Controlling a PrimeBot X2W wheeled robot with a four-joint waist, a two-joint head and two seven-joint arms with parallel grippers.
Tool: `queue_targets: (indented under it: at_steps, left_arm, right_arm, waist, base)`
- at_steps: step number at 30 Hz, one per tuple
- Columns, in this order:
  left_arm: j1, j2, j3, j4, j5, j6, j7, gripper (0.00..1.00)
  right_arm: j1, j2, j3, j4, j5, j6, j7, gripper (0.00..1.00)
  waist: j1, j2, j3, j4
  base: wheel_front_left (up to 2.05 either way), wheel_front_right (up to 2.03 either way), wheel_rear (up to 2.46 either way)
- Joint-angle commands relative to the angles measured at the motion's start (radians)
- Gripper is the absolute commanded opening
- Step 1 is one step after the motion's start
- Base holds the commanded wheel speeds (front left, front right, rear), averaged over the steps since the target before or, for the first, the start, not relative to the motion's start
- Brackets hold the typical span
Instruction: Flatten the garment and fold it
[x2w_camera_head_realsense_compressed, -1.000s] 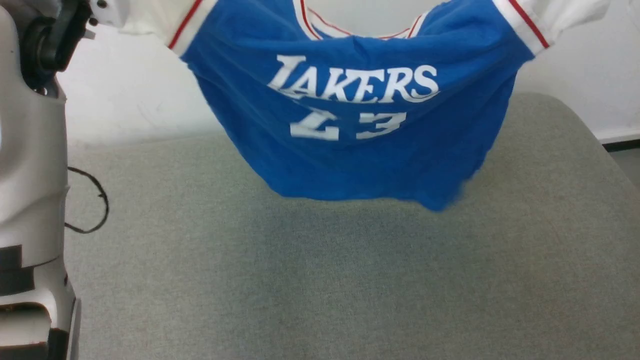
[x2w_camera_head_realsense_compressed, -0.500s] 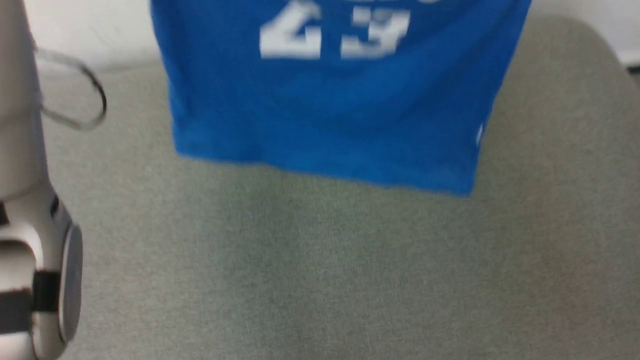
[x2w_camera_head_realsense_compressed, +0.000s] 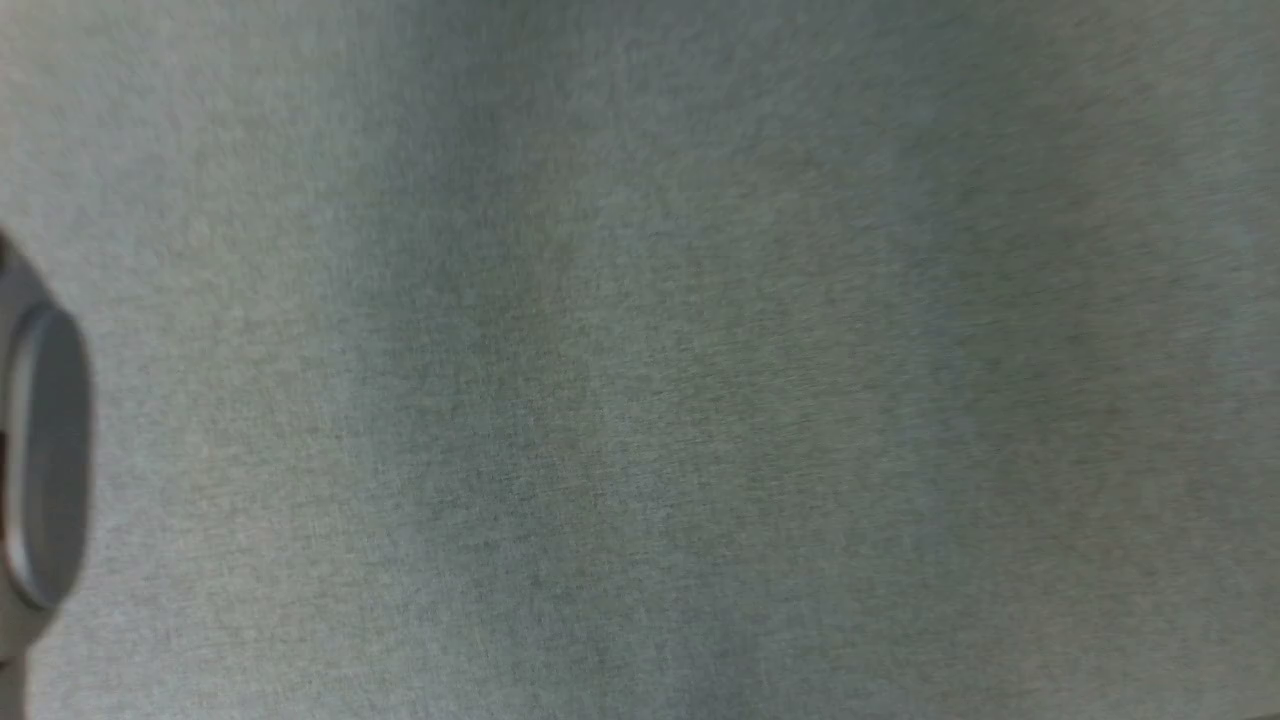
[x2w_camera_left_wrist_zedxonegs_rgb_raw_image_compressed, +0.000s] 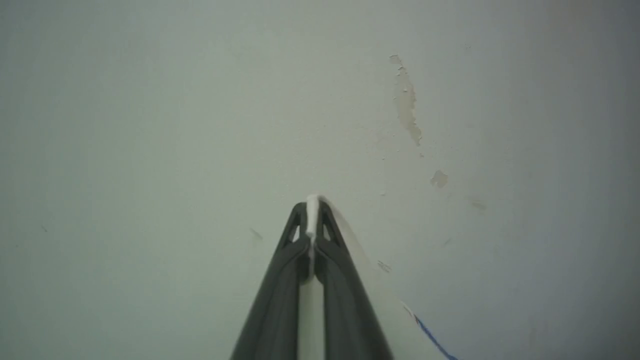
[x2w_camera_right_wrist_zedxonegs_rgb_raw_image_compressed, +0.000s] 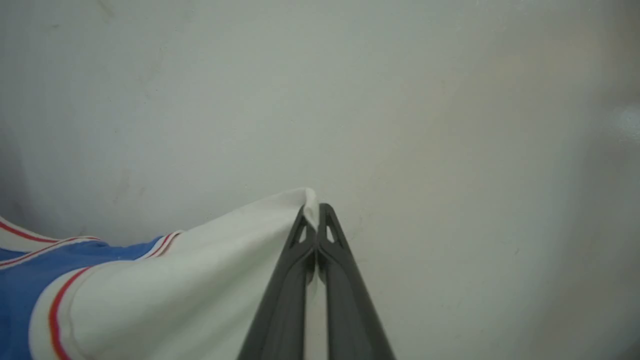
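Holds the garment (x2w_camera_right_wrist_zedxonegs_rgb_raw_image_compressed: 150, 290) by both white sleeve ends, in front of a pale wall (x2w_camera_left_wrist_zedxonegs_rgb_raw_image_compressed: 150, 125). Clamps the left fingers (x2w_camera_left_wrist_zedxonegs_rgb_raw_image_compressed: 312, 212) together on a thin white edge, the right fingers (x2w_camera_right_wrist_zedxonegs_rgb_raw_image_compressed: 312, 212) together on a bunched white fold. Spans between the grips, leftward from the right fingers, rightward from the left; probably hangs long axis downward toward the grey tabletop (x2w_camera_head_realsense_compressed: 640, 400). Looks equally near for either arm. Cannot tell the hem's height above that blurred tabletop.
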Motion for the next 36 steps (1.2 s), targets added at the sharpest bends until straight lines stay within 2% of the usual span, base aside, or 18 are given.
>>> queue_targets:
  at_steps: [1,7,11,16,20,25,29,31,36]
  left_arm:
    - [-0.019,0.015,0.002,0.011,0.011,-0.011,-0.030,0.00]
    - [0.023,0.049,0.007,0.060,-0.029,-0.087,-0.138,0.00]
    - [0.094,0.058,0.008,0.078,-0.061,-0.131,-0.184,0.00]
    - [0.202,0.067,-0.009,0.035,-0.100,-0.200,-0.193,0.00]
    - [0.333,0.077,-0.030,-0.066,-0.138,-0.235,-0.155,0.00]
    - [0.559,0.088,-0.013,-0.276,-0.204,-0.227,-0.088,0.00]
    - [0.729,0.093,0.006,-0.405,-0.235,-0.203,-0.061,0.00]
    - [0.913,0.091,0.019,-0.512,-0.255,-0.173,-0.050,0.00]
    - [1.220,0.086,0.033,-0.605,-0.274,-0.133,-0.056,0.00]
  right_arm:
    - [-0.018,-0.017,0.021,0.016,-0.008,-0.002,-0.018,0.00]
    - [-0.002,-0.064,0.104,0.069,0.032,-0.002,-0.088,0.00]
    - [0.038,-0.085,0.177,0.057,0.095,-0.002,-0.127,0.00]
    - [0.118,-0.135,0.246,-0.036,0.211,-0.002,-0.158,0.00]
    - [0.240,-0.194,0.245,-0.151,0.320,-0.002,-0.156,0.00]
    - [0.466,-0.271,0.173,-0.323,0.411,-0.002,-0.143,0.00]
    - [0.639,-0.289,0.090,-0.423,0.440,-0.002,-0.131,0.00]
    - [0.827,-0.274,-0.007,-0.511,0.445,-0.002,-0.117,0.00]
    - [1.138,-0.179,-0.129,-0.642,0.408,-0.002,-0.096,0.00]
  waist:
    - [-0.0003,0.0000,0.102,0.040]
    - [-0.0003,0.0000,0.166,0.070]
    - [-0.0003,0.0000,0.179,0.078]
    - [-0.0003,0.0000,0.158,0.082]
    - [-0.0003,0.0000,0.115,0.077]
    - [-0.0003,0.0000,0.048,0.068]
    - [-0.0003,0.0000,0.000,0.064]
    - [-0.0003,0.0000,-0.052,0.061]
    - [-0.0003,0.0000,-0.157,0.050]
  base:
    - [0.00,0.00,0.00]
    - [0.00,0.00,0.00]
    - [0.00,0.00,0.00]
    - [0.00,0.00,0.00]
    - [0.00,0.00,0.00]
    - [0.00,0.00,0.00]
    - [0.00,0.00,0.00]
    - [0.00,0.00,0.00]
    - [0.00,0.00,0.00]
